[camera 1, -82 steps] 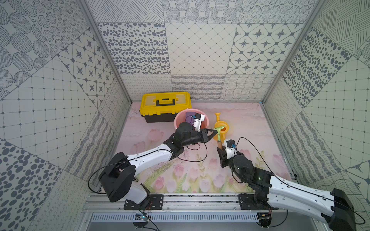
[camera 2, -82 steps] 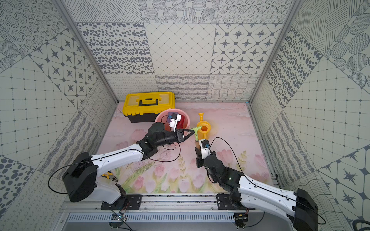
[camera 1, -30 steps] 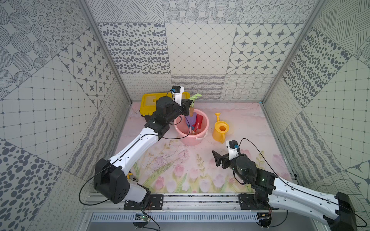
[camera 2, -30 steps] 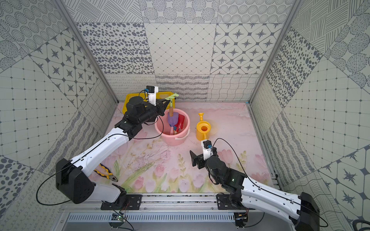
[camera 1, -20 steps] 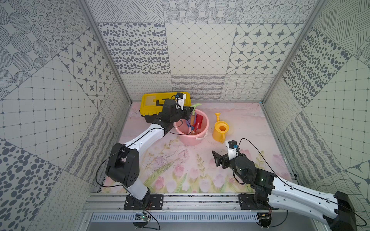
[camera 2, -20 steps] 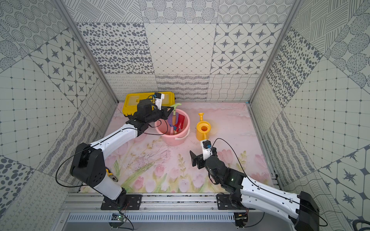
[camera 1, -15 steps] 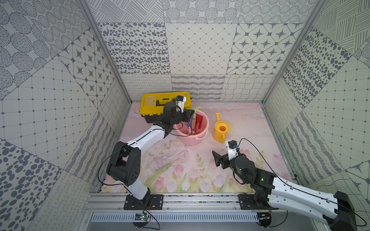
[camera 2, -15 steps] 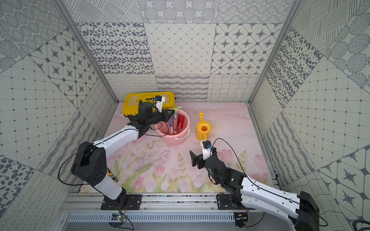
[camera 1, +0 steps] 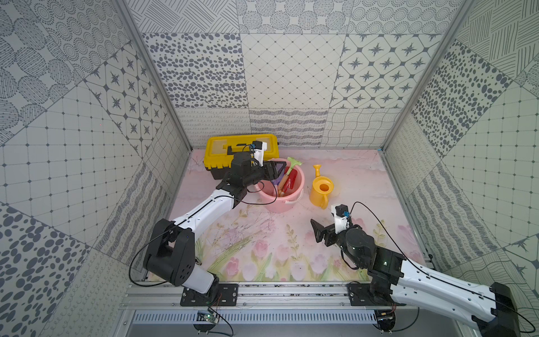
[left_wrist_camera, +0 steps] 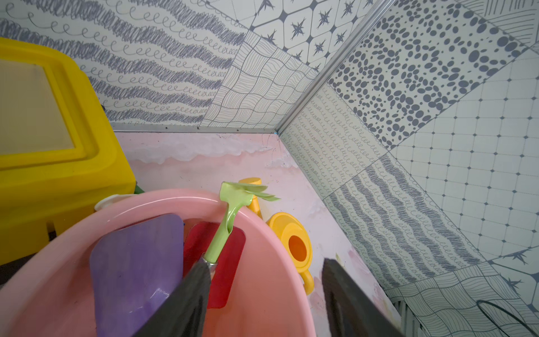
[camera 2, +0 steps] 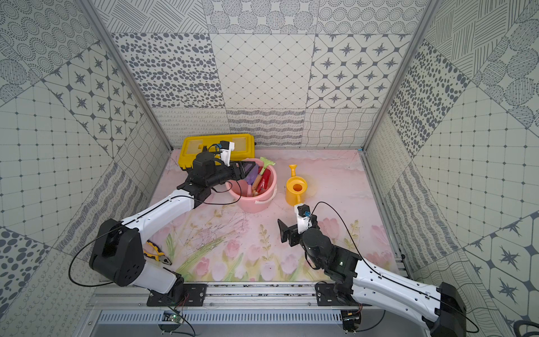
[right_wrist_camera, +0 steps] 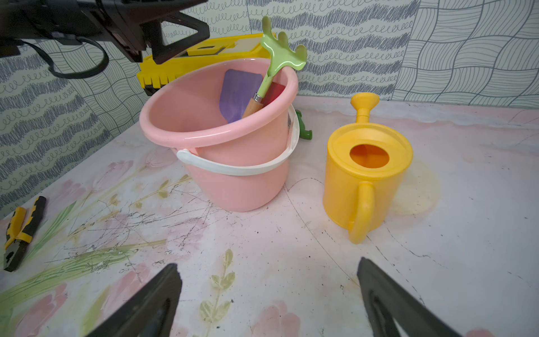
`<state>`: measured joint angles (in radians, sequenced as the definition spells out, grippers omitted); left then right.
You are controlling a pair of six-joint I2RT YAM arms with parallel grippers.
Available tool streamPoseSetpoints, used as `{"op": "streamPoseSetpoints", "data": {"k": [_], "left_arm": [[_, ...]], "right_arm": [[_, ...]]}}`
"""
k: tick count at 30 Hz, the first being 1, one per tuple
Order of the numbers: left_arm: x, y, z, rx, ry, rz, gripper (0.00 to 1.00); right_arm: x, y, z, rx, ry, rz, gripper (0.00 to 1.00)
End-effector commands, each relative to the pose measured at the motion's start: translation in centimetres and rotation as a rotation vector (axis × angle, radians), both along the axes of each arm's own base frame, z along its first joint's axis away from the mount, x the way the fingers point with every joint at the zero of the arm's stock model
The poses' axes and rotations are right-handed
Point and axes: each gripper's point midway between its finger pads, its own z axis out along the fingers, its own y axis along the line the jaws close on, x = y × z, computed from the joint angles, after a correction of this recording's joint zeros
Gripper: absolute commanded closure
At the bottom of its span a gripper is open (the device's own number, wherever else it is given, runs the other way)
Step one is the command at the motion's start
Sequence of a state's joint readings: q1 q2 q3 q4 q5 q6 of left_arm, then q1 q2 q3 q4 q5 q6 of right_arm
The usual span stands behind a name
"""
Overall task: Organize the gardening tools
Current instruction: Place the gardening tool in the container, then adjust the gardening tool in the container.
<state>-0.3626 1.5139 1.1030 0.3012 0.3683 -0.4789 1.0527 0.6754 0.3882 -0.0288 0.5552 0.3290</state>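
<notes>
A pink bucket [camera 1: 277,202] [camera 2: 256,202] [right_wrist_camera: 233,163] stands at the back of the mat. In it stand a light green rake [camera 1: 293,162] [camera 2: 267,163] [left_wrist_camera: 233,204] [right_wrist_camera: 280,52] with a wooden handle, a purple spade [left_wrist_camera: 137,262] [right_wrist_camera: 236,90] and a red spade [camera 1: 291,181] [left_wrist_camera: 230,262]. The rake leans on the far rim. My left gripper [camera 1: 277,172] [camera 2: 248,169] [left_wrist_camera: 265,262] hovers open over the bucket, one finger beside the rake's neck. My right gripper [camera 1: 318,233] [camera 2: 284,232] [right_wrist_camera: 268,265] is open and empty, well above the mat in front of the watering can.
A yellow watering can [camera 1: 320,189] [right_wrist_camera: 367,175] stands right of the bucket. A yellow toolbox [camera 1: 221,146] [left_wrist_camera: 58,146] sits behind, against the back wall. Yellow-and-black pliers [camera 2: 156,253] [right_wrist_camera: 20,227] lie at the front left. A small dark green piece [right_wrist_camera: 303,128] shows behind the bucket.
My left gripper carried the green rake to the bucket, lowered it in and opened; the rake now rests against the rim. My right arm has stayed put over the last second.
</notes>
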Motion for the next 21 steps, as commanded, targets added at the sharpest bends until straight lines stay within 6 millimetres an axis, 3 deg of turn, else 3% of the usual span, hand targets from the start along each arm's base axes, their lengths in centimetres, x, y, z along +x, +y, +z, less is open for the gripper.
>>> {"op": "streamPoseSetpoints", "data": {"k": [1,7,13,17,21], "left_arm": [[-0.4,1.1,1.0,0.026,-0.029,0.029,0.34],[0.4,0.7,0.5,0.059,0.030,0.028,0.37],[2.0,-0.9,-1.8,0.091,0.123,-0.012,0.45],[3.5,-1.8,-2.8,0.163,0.147,0.053,0.35],[4.6,-2.5,-3.0,0.200,0.164,0.125,0.32]], "right_arm": [[0.0,-0.3,0.7,0.022,-0.020,-0.014,0.03],[0.1,-0.3,0.7,0.023,-0.019,-0.015,0.03],[0.1,-0.2,0.6,0.022,-0.016,-0.014,0.03],[0.1,-0.2,0.5,0.018,-0.015,-0.015,0.03],[0.2,0.0,0.4,0.014,-0.011,-0.013,0.03]]}}
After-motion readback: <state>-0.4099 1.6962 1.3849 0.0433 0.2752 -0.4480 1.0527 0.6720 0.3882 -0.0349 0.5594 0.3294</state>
